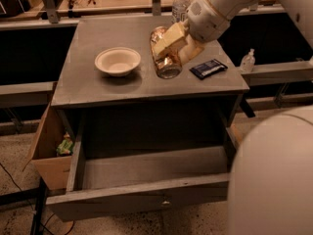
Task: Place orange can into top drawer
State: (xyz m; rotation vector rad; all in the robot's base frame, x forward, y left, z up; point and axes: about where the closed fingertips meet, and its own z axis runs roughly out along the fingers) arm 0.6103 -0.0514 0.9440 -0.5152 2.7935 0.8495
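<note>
The orange can (165, 58) is held tilted above the middle of the grey cabinet top (98, 87), its silver top facing down towards me. My gripper (172, 40) is shut on the can, with pale fingers (168, 38) across its side. The top drawer (146, 180) is pulled out below the cabinet top, and its inside looks empty. Its small round knob (165, 203) shows on the front panel. The can is over the cabinet top, behind the drawer opening.
A white bowl (118, 60) sits left of the can on the cabinet top. A dark blue packet (208, 68) lies to the right. A clear water bottle (180, 5) stands at the back. A cardboard box (49, 146) stands left of the drawer. My white body (274, 175) fills the lower right.
</note>
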